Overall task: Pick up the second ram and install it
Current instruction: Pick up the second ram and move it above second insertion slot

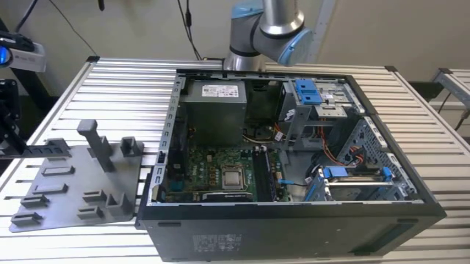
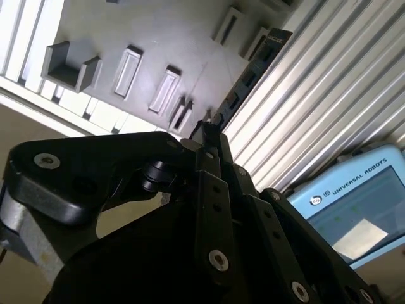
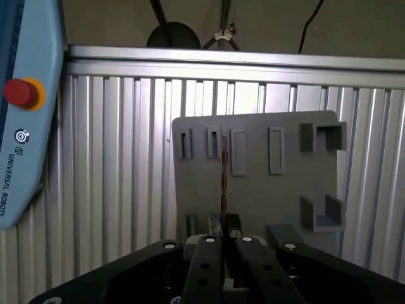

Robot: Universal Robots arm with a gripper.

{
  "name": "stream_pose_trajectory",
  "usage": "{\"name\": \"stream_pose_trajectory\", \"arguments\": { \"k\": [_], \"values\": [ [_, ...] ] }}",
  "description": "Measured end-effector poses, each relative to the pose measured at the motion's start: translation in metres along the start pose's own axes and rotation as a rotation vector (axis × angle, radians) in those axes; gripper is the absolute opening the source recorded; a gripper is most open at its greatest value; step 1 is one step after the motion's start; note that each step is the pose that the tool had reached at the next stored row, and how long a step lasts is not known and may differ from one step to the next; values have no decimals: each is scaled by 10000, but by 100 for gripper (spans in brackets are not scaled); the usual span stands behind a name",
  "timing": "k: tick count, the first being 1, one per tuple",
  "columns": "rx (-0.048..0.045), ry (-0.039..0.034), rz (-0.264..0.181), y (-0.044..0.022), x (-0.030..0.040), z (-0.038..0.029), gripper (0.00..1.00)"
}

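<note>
The second ram is a long dark stick with black chips. It juts out from my gripper, which is shut on its near end. In the first wrist view the ram shows edge-on as a thin line between the shut fingers of the gripper. It is over the grey fixture plate, among the plate's narrow slots. I cannot tell if the ram touches the plate. In the exterior view the black gripper sits at the left edge, by the fixture plate.
The open computer case lies on the slatted table at the exterior view's right of the plate. Inside it are a grey power-supply box and a motherboard with a processor. A blue teach pendant lies beside the plate. Grey posts stand up from the plate.
</note>
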State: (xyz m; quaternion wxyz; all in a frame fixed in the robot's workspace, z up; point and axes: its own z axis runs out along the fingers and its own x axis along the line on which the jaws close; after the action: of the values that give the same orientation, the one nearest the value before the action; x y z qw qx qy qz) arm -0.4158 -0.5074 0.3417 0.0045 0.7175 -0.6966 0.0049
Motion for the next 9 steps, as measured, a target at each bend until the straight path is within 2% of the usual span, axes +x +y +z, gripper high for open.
{"name": "stream_pose_trajectory", "arguments": {
  "k": [9],
  "values": [
    [0, 0, 0, 0, -6, -152, 14]
  ]
}}
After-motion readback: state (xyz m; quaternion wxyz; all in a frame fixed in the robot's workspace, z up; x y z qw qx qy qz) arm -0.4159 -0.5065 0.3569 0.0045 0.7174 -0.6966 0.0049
